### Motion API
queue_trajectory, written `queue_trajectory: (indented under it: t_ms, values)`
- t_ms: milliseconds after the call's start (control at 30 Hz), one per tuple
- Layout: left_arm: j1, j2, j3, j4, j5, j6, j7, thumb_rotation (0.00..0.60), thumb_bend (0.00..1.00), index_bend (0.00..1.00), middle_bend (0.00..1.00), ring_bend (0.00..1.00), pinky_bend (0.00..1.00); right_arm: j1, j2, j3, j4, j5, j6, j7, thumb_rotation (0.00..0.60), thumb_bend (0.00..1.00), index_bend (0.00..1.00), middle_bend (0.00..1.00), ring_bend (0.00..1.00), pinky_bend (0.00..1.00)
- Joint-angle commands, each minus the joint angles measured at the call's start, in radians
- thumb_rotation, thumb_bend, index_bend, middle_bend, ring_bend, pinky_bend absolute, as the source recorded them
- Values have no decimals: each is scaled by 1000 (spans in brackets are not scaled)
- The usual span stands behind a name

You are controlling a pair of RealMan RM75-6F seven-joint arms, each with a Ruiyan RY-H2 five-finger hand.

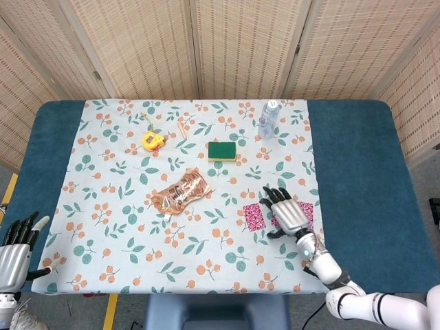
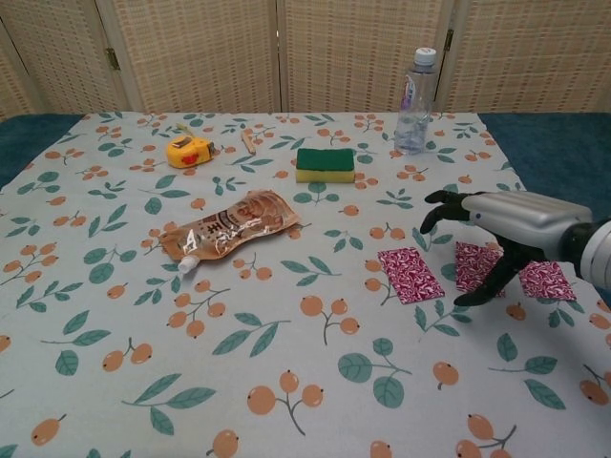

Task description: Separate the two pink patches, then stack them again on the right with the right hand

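The right hand [image 2: 482,239] is stretched forward from a silver wrist, palm turned down, with its dark fingers [image 2: 441,200] spread and curved downward; nothing is between them; the thumb points down below the palm; behind the hand, the white forearm goes back toward the robot's body; the left hand [image 1: 19,237] stays low at its own side, fingers pointing up and slightly apart, holding nothing.

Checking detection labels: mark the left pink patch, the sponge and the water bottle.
left pink patch [image 2: 410,275]: chest view, centre of its patterned face.
sponge [image 2: 325,158]: chest view, middle of its green top.
water bottle [image 2: 415,105]: chest view, middle of the clear body.
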Motion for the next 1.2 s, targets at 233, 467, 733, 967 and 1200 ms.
queue_trajectory:
  t_ms: [233,467,733,967,1200]
  values:
    - [5,0,1,4,-8,-4,-2,600,223,142,43,94,0,88,-45,15,24,114,-54,-120,539,49,184,0,0,0]
    - [2,1,0,2,-10,-10,0,600,223,143,43,94,0,125,-59,17,36,168,-74,-142,541,48,182,0,0,0]
    - [2,3,-2,3,-14,-13,-1,600,223,143,43,94,0,162,-60,14,37,242,-88,-167,540,49,184,0,0,0]
    - [4,4,-2,2,-14,-11,-2,600,223,144,43,94,0,194,-55,6,35,306,-101,-190,540,49,212,0,0,0]
    - [6,6,-2,0,-15,-10,-1,600,223,143,43,94,0,211,-45,-4,27,341,-104,-179,537,49,278,1,0,0]
